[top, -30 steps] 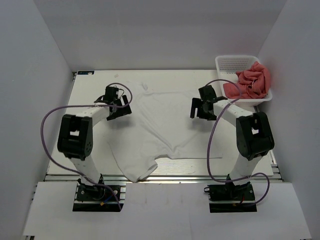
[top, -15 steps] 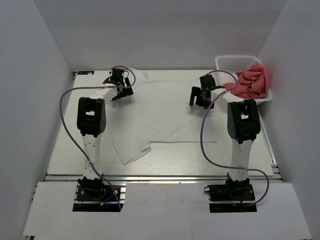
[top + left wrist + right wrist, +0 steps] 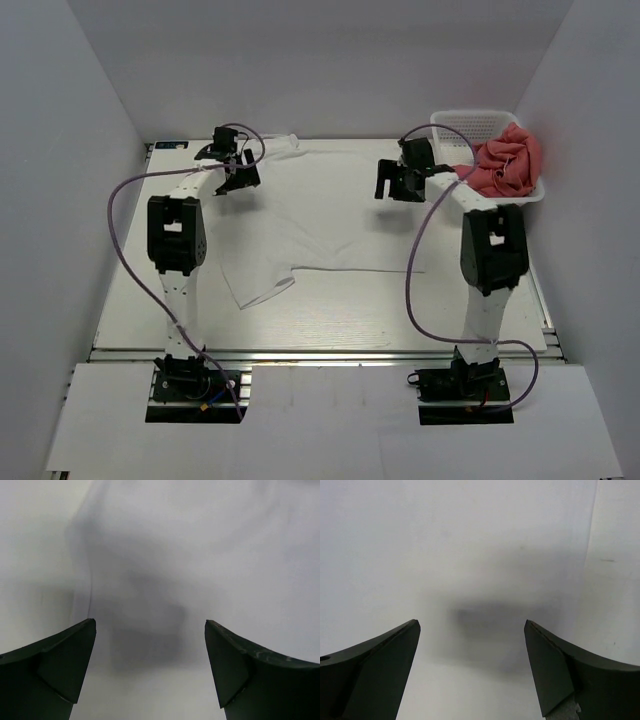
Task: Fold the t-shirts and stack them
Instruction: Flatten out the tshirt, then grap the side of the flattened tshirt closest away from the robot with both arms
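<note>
Fingers (image 3: 55, 670) splayed over (seemingly white) table (image 3: 340, 320).

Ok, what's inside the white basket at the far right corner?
A bunched heap of coral-pink t-shirts fills the near right part of the basket, rising above its rim. How many there are, and anything beneath them, is covered.

The right gripper (image 3: 471, 625), its 2 dark fingers (image 3: 370, 675) wide apart, hangs above what seems the white t-shirt (image 3: 470, 540).
</note>
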You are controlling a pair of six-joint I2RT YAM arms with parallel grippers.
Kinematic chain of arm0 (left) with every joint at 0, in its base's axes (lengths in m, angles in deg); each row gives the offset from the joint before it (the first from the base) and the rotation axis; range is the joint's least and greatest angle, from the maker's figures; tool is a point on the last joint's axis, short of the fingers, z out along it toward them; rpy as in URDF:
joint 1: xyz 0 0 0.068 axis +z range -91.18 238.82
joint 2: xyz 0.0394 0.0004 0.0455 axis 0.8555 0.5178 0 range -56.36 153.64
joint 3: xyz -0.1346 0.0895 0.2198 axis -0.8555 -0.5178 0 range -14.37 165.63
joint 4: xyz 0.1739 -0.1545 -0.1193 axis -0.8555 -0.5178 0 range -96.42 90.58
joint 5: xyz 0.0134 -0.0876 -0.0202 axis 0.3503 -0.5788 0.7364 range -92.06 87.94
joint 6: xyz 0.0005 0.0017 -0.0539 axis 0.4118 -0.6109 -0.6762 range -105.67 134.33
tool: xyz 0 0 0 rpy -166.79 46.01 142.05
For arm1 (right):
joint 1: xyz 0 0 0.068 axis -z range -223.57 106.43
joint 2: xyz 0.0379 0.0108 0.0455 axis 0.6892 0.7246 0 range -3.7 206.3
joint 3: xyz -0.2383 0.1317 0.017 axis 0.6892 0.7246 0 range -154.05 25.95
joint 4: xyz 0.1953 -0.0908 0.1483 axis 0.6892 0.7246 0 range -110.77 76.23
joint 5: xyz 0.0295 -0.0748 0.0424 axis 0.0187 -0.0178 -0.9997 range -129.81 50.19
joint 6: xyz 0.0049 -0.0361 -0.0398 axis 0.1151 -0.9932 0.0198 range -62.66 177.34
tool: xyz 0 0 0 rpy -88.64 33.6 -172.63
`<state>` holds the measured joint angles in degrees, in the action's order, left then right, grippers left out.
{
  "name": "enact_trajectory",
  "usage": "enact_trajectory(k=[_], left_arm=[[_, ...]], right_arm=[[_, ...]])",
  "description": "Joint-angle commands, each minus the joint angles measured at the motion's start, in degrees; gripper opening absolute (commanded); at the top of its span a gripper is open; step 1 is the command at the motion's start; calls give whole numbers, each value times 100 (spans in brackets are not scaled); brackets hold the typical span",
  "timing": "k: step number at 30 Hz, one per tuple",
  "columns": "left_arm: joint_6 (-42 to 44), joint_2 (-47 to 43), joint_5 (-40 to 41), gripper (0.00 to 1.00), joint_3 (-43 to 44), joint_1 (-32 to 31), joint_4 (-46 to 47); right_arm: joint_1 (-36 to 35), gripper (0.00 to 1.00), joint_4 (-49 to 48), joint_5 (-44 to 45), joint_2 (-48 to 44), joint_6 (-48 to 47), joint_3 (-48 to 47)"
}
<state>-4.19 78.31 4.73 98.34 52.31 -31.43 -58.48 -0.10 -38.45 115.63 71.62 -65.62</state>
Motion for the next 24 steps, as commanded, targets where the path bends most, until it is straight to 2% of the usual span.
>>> enact_trajectory(k=[1,2,4,5,6,11,13,17,21,24], left_arm=[[-10,-1991,24,100,-1080,-167,-174],[-107,-2337,-89,100,-1876,-167,-174],[-579,-3014,-90,100,-2706,-167,-174],[-730,-3661,-90,100,-3136,-167,-174],[-862,-3963,-142,100,-3898,-219,-226],[-1390,-5528,-607,100,-5939,-412,-359],[-1504,-6273,-670,100,-6460,-544,-446],[-1838,-7198,-827,100,-7708,-685,-561],[-1839,-7350,-934,100,-8062,-870,-561],[-1953,-7289,-627,94,-8194,-932,-561]], right_arm=[[-73,90,-702,-66,-1426,57,880],[-81,90,-852,-66,-1543,170,1069],[-125,90,-1019,-75,-2129,320,1795],[-82,90,-1142,-75,-2255,390,1974],[-73,90,-1179,29,-2404,730,2342],[-81,90,-1767,171,-3888,1461,3934],[-73,90,-1812,311,-4127,1655,4137],[-108,90,-1689,628,-4689,1771,4516],[-82,90,-1584,803,-4840,1885,4674],[-64,90,-1531,865,-4875,1973,4780]])
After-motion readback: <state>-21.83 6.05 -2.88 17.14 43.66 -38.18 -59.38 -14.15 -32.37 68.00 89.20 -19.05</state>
